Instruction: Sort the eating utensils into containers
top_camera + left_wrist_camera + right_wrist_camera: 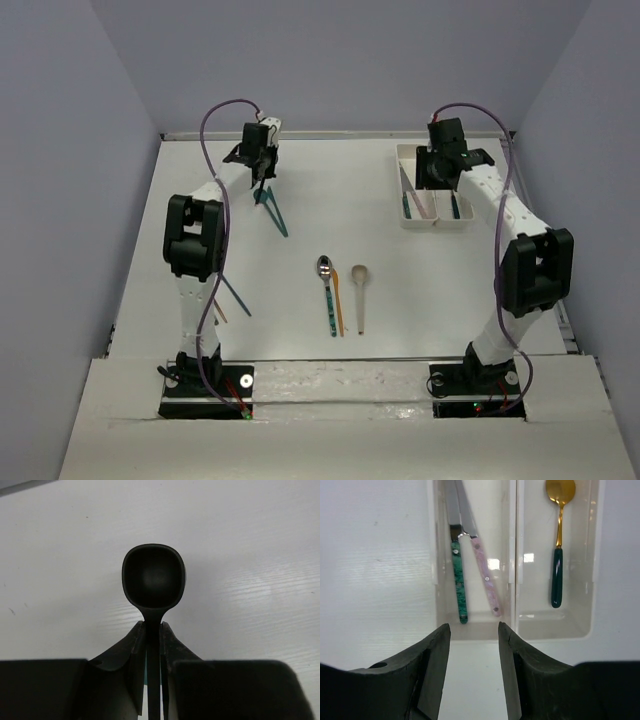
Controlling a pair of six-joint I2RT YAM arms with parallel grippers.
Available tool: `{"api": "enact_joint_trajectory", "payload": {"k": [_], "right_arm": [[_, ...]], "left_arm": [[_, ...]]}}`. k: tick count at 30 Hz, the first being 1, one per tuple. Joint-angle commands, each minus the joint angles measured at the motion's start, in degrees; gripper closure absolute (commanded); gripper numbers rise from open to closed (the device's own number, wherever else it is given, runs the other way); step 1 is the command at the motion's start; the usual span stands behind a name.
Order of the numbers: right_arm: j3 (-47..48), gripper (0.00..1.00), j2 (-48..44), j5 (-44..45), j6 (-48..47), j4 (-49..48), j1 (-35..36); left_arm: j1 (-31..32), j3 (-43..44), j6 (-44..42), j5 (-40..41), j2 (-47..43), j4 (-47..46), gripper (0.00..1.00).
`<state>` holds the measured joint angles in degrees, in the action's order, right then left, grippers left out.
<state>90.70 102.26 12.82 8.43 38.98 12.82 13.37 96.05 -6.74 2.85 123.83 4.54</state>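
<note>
The left gripper (152,626) pinches a black spoon (154,577) by its neck, likely for carrying to the white trays (515,555). The right gripper (472,627) hangs open and empty above them.

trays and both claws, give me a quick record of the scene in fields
left claw: shut on the handle of a black spoon
right claw: open, empty, at the end of the trays
left compartment, right wrist view: green-handled knife, pink-handled knife
right compartment: gold spoon with dark green handle
loose mid-table: silver-bowled spoon, orange utensil, beige spoon
</note>
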Motion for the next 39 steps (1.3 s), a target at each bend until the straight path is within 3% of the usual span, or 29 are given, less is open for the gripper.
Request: {"api": "enact_joint_trajectory", "payload": {"k": [1, 6, 9, 13, 21, 26, 32, 39], "right_arm": [[-3.4, 0.51, -8.4, -6.9, 1.2, -10.3, 0.3], [-8.6, 0.52, -15.3, -16.5, 4.0, -18.4, 0.3], [-13.0, 0.51, -18.9, -27.1, 7.6, -26.7, 0.3], [-16.0, 0.48, -20.9, -30.0, 10.3, -38.3, 6.8], [-6.9, 0.39, -7.5, -29.6, 14.5, -49.0, 18.5], [0.3, 0.39, 1.6, -31.2, 18.7, -54.2, 23.7], [1.9, 0.41, 8.0, -32.0, 21.8, -62.3, 26.1], [7.3, 0.46, 15.4, -33.7, 26.5, -62.5, 26.7]], "left_arm": [[-1.0, 0.0, 2.7, -2.6, -8.8, -2.3, 1.00], [-1.2, -0.2, 4.5, -6.8, -11.7, -1.7, 1.00], [-1.3, -1.2, 6.4, -9.4, -13.9, -1.7, 1.00], [-1.2, -2.3, 9.9, -12.4, -19.5, -1.7, 1.00], [-1.2, -7.1, 12.7, -14.5, -28.1, -2.8, 1.00], [-1.2, -10.4, 14.3, -15.1, -31.2, -4.1, 1.00], [-1.2, -13.1, 15.7, -15.3, -34.2, -7.0, 1.00], [-1.2, -15.6, 17.7, -16.4, -35.5, -8.5, 1.00]]}}
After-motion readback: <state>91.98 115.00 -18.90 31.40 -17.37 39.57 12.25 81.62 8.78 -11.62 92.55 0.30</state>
